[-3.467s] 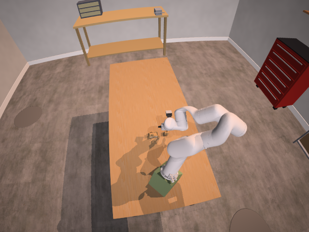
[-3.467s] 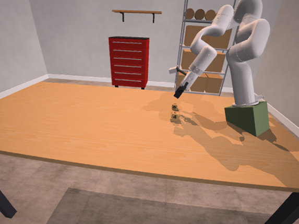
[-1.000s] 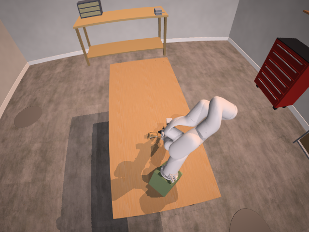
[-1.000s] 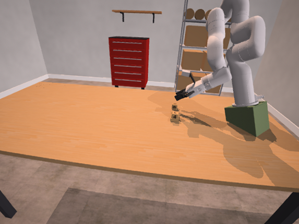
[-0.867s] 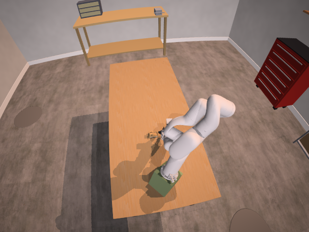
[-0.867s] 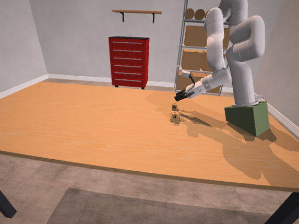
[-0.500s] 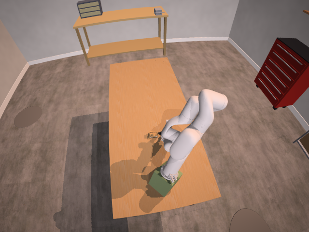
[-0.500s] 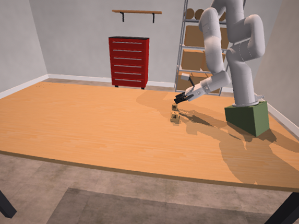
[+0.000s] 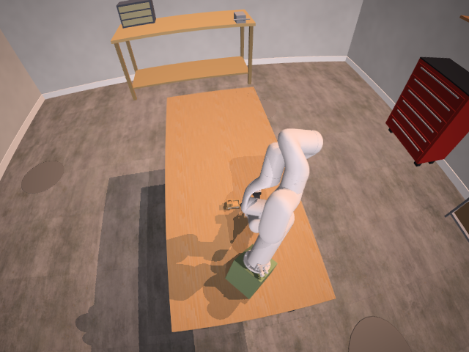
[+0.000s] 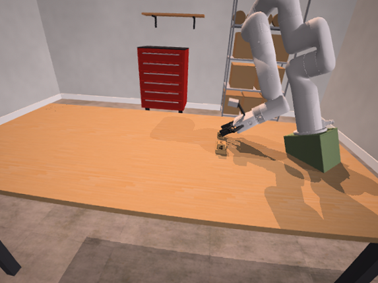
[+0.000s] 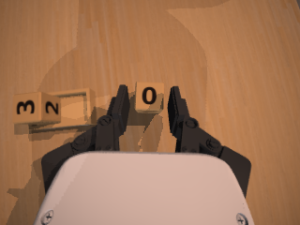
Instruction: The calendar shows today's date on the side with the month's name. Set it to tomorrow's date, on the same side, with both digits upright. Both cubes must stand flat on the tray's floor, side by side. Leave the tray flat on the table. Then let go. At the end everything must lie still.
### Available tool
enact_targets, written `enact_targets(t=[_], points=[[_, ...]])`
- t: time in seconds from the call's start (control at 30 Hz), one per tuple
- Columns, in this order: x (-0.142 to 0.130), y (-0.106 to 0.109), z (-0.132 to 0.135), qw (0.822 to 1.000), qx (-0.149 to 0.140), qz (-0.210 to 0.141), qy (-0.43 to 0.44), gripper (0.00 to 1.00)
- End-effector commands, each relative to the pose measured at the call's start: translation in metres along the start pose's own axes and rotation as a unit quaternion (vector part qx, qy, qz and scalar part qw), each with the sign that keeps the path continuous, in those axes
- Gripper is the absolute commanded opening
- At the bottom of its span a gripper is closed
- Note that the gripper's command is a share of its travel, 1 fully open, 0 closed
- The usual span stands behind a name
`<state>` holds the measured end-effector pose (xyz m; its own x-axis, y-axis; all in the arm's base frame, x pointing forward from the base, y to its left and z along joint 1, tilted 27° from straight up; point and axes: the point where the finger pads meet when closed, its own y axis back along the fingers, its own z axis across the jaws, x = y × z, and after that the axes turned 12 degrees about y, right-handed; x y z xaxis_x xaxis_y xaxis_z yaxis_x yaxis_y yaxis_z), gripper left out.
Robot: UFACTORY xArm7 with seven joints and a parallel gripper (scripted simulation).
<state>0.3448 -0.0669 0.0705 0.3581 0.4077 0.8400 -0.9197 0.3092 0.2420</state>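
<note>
Smooth white rounded arm segments [image 9: 282, 215] [image 10: 268, 64], black gripper fingers [image 10: 229, 128], pale housing [image 11: 147, 187], cross-head screws [image 11: 48, 217]

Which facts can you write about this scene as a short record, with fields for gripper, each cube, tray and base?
gripper: black two-finger gripper, open, one finger on each side of the loose cube
loose cube: pale wooden cube, outside the tray, "0" facing the wrist camera
other cube: pale wooden cube, at one end of the tray, showing "3" and "2" to the wrist camera
tray: shallow wooden rectangular tray, on the table
base: green block
</note>
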Motion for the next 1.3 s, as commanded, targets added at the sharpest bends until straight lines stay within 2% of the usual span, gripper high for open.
enact_targets(t=[0.0, 1.27], points=[[-0.0033, -0.0032, -0.001, 1.0, -0.003, 0.003, -0.001, 0.49], [-0.0118, -0.0094, -0.0028, 1.0, -0.003, 0.003, -0.001, 0.49]])
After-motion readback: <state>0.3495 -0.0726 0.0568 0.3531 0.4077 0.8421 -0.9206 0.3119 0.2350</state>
